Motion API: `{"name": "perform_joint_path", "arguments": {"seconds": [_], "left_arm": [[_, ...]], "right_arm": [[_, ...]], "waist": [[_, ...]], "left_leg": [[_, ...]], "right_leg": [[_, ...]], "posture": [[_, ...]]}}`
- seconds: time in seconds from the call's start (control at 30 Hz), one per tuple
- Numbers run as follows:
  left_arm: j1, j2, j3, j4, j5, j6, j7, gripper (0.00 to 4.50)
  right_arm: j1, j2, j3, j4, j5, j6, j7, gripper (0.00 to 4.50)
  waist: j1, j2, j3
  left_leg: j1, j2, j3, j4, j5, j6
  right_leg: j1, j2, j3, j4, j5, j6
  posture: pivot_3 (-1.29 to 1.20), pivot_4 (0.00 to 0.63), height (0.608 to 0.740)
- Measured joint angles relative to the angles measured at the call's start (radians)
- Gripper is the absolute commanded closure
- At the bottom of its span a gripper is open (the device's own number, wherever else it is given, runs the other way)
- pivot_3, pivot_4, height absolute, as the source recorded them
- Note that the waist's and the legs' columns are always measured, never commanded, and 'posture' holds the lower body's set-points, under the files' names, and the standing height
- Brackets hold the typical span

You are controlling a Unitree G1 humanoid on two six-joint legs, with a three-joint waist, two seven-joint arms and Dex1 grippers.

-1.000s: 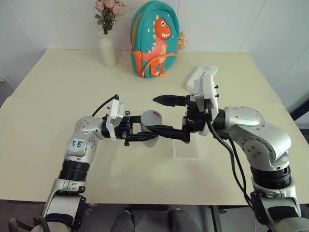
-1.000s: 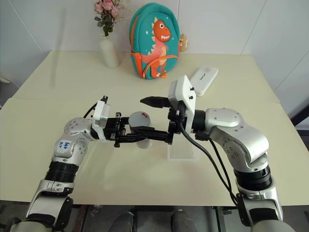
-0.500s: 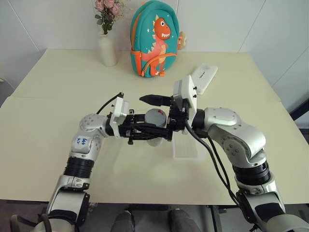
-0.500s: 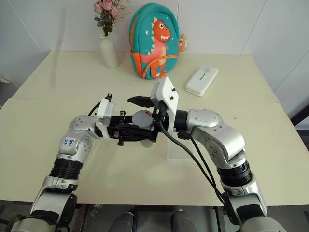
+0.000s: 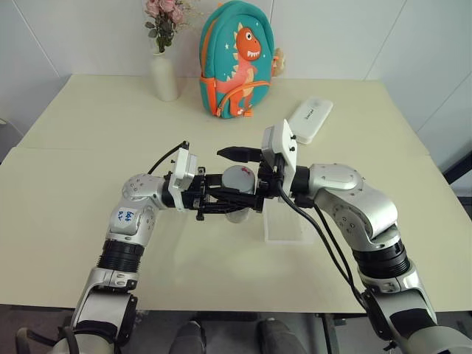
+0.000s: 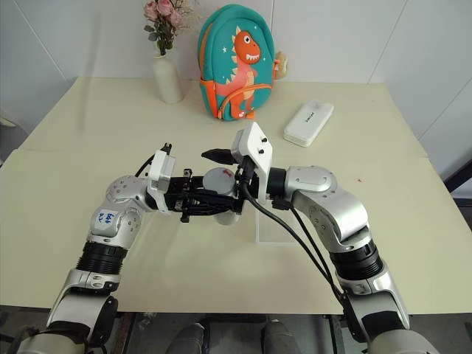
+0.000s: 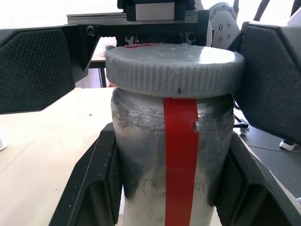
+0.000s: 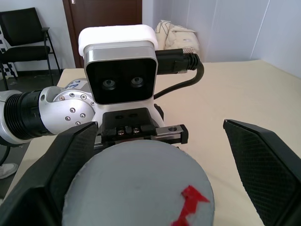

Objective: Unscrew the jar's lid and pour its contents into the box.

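Observation:
My left gripper [image 5: 240, 198] is shut on the jar [image 7: 174, 165], a silvery body with a red stripe, and holds it upright above the table. Its black fingers [image 7: 89, 188] press both sides of the body. The round grey lid [image 5: 237, 177] sits on the jar and bears a red mark [image 8: 188, 200]. My right gripper [image 5: 225, 181] reaches in from the right and stands open, one finger [image 8: 263, 165] on each side of the lid with gaps between. The clear shallow box [image 5: 289, 221] lies on the table under my right wrist. The contents are hidden inside the jar.
A teal dinosaur backpack [image 5: 237, 63] and a white vase [image 5: 164, 74] with pink flowers stand at the table's far edge. A white oblong case [image 5: 308, 120] lies at the back right. The cream table [image 5: 88, 221] stretches wide to the left.
My right gripper has moved left, still open, and now straddles the lid instead of standing right of the jar. The left gripper keeps hold of the jar.

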Motion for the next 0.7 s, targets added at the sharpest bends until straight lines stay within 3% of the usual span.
{"name": "perform_joint_path", "arguments": {"seconds": [0.7], "left_arm": [[0.023,0.008,0.010,-0.003,0.000,-0.001,0.020,2.45]], "right_arm": [[0.075,-0.157,-0.081,-0.142,0.059,0.084,-0.004,0.02]], "waist": [[0.002,0.000,0.000]], "left_leg": [[0.000,0.000,0.000,0.000,0.000,0.000]], "right_leg": [[0.000,0.000,0.000,-0.001,0.000,0.000]], "posture": [[0.00,0.150,0.740]]}}
